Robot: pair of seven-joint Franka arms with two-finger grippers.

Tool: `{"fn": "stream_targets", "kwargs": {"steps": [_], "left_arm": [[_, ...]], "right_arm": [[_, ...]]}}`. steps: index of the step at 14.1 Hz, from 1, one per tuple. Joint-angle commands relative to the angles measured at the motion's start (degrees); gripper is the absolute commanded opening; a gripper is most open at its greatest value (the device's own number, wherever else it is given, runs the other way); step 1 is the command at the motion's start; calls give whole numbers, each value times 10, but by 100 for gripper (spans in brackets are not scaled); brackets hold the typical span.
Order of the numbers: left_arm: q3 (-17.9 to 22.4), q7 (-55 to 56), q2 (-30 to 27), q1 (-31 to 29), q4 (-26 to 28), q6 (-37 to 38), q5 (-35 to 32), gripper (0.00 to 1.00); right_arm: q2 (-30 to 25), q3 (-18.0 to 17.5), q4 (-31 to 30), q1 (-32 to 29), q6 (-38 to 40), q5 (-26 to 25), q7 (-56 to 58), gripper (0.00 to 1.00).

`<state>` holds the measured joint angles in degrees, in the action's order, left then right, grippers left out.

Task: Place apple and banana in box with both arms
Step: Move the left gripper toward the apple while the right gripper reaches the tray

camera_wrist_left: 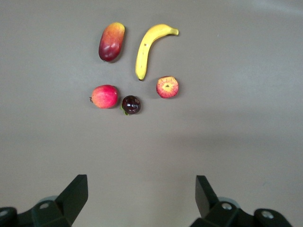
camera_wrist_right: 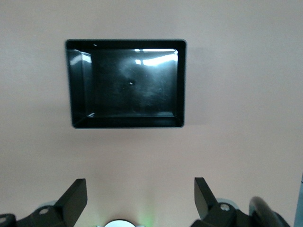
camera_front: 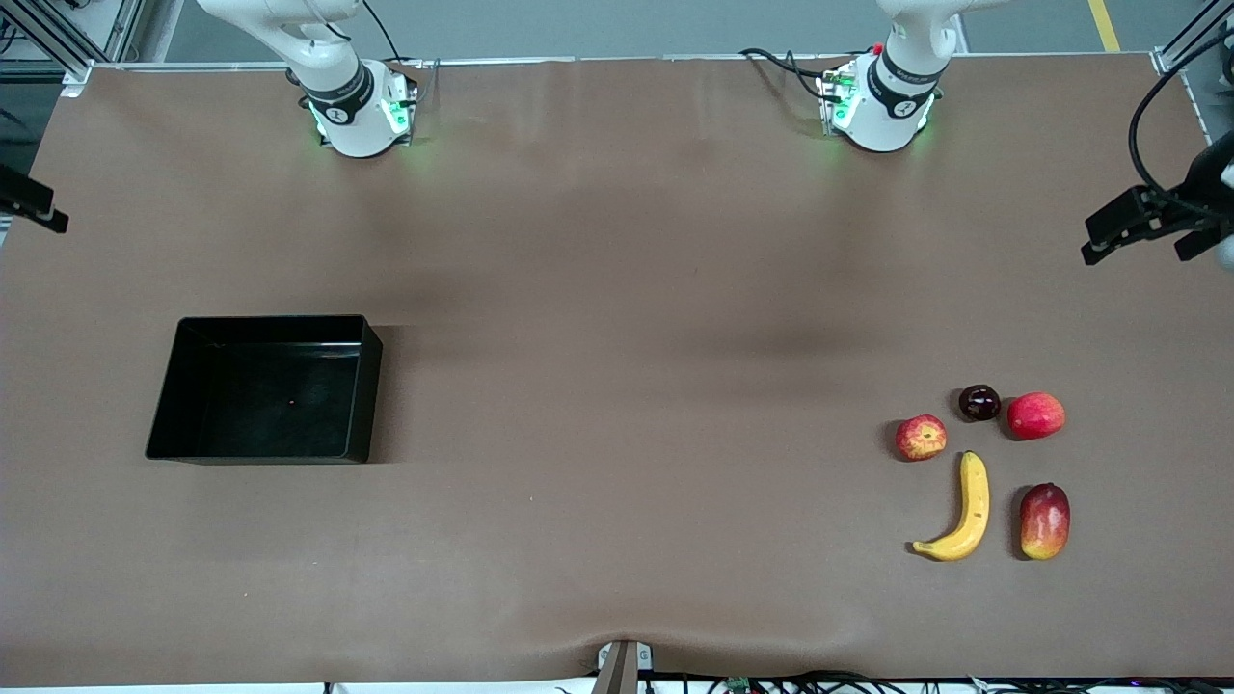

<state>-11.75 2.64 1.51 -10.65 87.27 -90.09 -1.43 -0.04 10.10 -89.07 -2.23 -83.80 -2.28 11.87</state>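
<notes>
Currently the left gripper hangs high over bare table with its jaws spread wide and nothing between them; the apple and banana lie on the table well clear of its fingertips, toward the left arm's end, the banana just nearer the front camera than the apple. Likewise the right gripper hangs wide apart and unloaded, the box lying ahead of its fingers toward the right arm's end.
</notes>
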Motion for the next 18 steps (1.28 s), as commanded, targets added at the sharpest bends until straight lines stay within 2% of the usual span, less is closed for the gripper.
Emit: {"fn": "stream_targets", "kwargs": {"steps": [1, 3, 4, 7, 9, 10, 12, 13, 15, 18], "left_arm": [[-4, 0, 61, -4, -11, -34, -4, 100], [-3, 0, 99, -2, -11, -59, -5, 100], [-3, 0, 116, -2, -11, -65, -5, 100], [-2, -1, 170, -5, -11, -81, -8, 100], [-1, 0, 201, -3, -11, -92, -1, 100], [-2, 0, 217, -2, -12, -93, 1, 100], [-1, 0, 246, -2, -11, -133, -3, 100], [-1, 2, 262, 2, -11, -159, -8, 100], [0, 8, 289, 5, -9, -177, -8, 100], [-1, 11, 310, -1, -7, -193, 1, 100]], "right_arm": [[72, -7, 19, -39, -15, -11, -3, 100], [98, -7, 20, -58, -29, -12, 3, 100], [98, -7, 19, -66, -62, -11, 2, 100], [154, -8, 16, -82, -117, 0, 1, 100], [213, -8, 9, -83, -151, 6, 0, 100], [237, -9, 7, -85, -155, 16, 0, 100], [281, -8, -1, -95, -167, 74, 3, 100], [297, -9, -6, -109, -194, 78, 18, 100], [305, -9, -28, -117, -245, 78, 115, 100], [321, -10, -57, -128, -297, 80, 159, 100]]}}
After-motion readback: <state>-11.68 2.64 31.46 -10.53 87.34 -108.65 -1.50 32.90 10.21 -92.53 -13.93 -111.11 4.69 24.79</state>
